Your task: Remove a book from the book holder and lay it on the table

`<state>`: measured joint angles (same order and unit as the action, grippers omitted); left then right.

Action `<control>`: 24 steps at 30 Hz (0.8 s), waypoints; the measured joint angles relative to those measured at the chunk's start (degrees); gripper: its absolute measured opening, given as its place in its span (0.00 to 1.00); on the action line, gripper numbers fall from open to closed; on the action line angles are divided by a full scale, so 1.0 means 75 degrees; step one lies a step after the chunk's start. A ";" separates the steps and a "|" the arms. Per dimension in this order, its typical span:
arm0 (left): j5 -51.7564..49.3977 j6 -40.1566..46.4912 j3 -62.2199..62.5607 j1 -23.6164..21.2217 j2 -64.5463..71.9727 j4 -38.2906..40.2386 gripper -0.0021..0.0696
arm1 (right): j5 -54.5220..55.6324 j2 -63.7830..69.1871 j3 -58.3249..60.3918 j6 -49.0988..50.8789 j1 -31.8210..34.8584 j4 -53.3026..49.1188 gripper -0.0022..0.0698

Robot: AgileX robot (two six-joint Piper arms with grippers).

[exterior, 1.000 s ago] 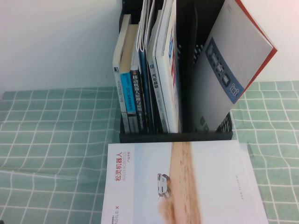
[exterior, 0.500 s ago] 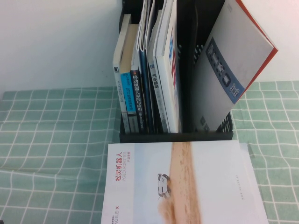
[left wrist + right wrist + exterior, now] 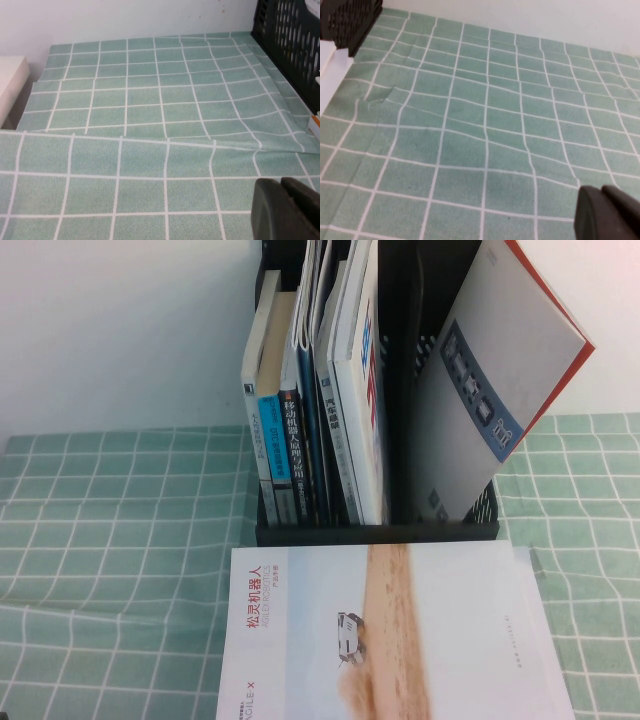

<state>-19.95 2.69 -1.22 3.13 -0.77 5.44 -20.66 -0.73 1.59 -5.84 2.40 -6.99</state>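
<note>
A: Nearest thing on the desk?
B: White booklet lying flat at the near edge, sandy strip down the cover, red title "松灵机器人", partial "AGILE·X" at the bottom; its near end is cut off by the frame.
A: Behind it?
B: Book holder, black, low front rim touching the booklet's far edge. Left slots are packed with upright paperbacks and magazines, Chinese spine text mostly too small to read. Right slot holds the book, white-grey, slate-blue band with small pictures, leaning right against a red-orange cover behind it. Holder top is cut off.
A: Pincers?
B: Neither shows in the high view. Left pincer hangs over bare green grid cloth left of the holder, fingers together, empty. Right pincer hangs over cloth on the right side, fingers together, empty too. Only the dark tips show in each wrist view.
</note>
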 joint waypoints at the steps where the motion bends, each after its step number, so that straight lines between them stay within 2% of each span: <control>1: 0.0000 0.0000 0.0000 0.0000 0.0000 0.0000 0.03 | 0.0000 0.0000 0.0000 0.0000 0.0000 0.0000 0.03; 13: 0.0000 0.0000 0.0000 0.0000 0.0000 0.0000 0.03 | 0.0000 0.0000 0.0000 0.0000 0.0000 0.0016 0.03; 19: 0.0194 0.0011 -0.0006 0.0000 0.0000 -0.0586 0.03 | 0.0022 0.0000 0.0000 0.0000 0.0000 -0.0294 0.03; 24: 0.1299 0.0016 -0.0035 0.0000 0.0000 -0.0725 0.03 | 0.0760 0.0000 0.0000 0.0000 0.0000 -0.0414 0.03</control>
<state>-10.21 2.81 -1.48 3.13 -0.77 0.00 -14.96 -0.73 1.59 -5.84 2.40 -10.09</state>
